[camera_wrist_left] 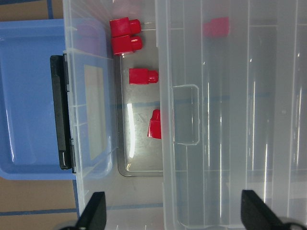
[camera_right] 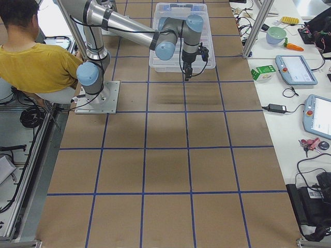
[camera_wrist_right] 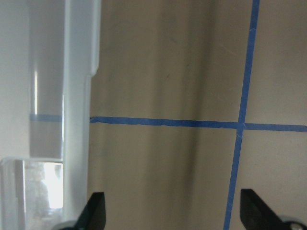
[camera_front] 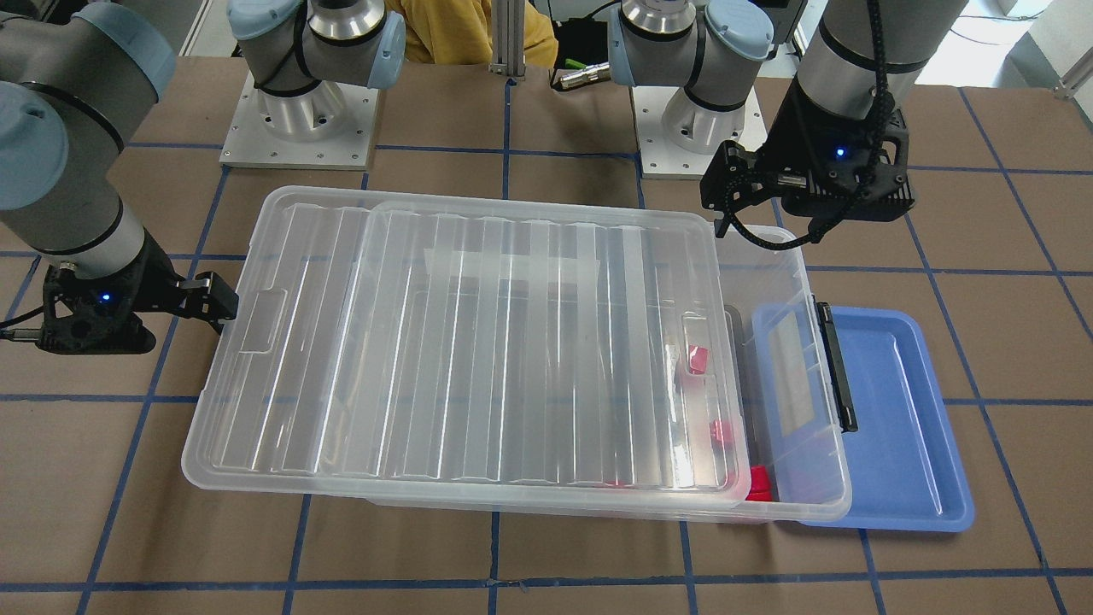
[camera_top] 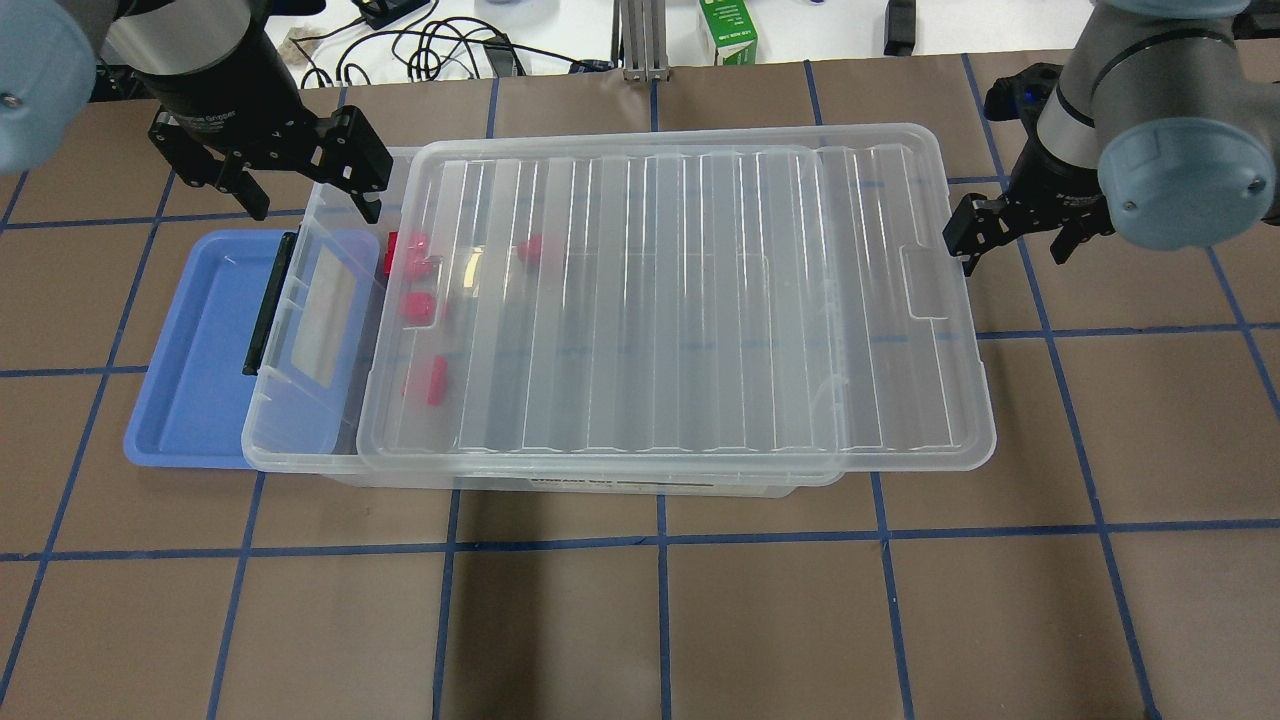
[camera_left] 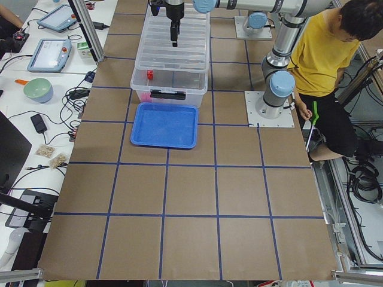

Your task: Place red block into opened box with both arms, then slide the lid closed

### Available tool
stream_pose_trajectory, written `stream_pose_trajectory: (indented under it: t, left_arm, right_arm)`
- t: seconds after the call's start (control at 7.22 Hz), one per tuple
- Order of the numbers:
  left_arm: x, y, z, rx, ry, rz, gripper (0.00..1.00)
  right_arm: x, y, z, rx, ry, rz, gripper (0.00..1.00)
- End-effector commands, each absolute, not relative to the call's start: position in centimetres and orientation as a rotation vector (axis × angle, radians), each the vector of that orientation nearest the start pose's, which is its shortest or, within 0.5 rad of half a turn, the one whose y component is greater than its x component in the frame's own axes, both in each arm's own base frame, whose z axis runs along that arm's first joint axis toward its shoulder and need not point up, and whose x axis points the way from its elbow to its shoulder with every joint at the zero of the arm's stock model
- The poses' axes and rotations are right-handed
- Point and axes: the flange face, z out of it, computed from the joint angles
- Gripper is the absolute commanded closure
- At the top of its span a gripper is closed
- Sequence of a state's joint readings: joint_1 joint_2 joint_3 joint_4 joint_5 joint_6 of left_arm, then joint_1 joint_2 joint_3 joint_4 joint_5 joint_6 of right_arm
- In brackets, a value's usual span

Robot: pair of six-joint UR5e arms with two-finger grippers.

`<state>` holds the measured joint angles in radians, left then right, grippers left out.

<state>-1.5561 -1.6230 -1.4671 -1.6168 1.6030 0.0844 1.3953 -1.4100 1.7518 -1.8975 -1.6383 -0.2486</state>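
While the box [camera_top: 300,455] stands part-open at its latch end, you're likely closing: push the lid [camera_top: 680,300] across with the right gripper [camera_top: 1015,245], spread wide and empty like the left gripper [camera_top: 310,200]; the red blocks lie inside

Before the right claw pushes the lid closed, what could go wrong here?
The left claw hangs open over the uncovered latch end of the box, well above the path of the lid. Nothing grips the box, whose end overlaps the blue tray, so a push from the open right claw may shift both instead of the lid.
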Motion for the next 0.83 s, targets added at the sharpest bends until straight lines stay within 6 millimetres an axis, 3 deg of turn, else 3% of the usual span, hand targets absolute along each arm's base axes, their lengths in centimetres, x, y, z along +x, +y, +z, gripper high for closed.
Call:
stream_pose_trajectory:
  t: [0.0, 0.69]
  left_arm:
    - [-12.2, -51.6, 50.9, 0.107, 3.107, -0.009, 0.00]
    - [-12.2, -51.6, 50.9, 0.107, 3.106, -0.009, 0.00]
  right_arm:
    - [5.8, -55.2, 34.5, -0.197, 3.200, 0.035, 0.00]
    - [9.2, -54.9, 34.4, -0.295, 3.192, 0.016, 0.00]
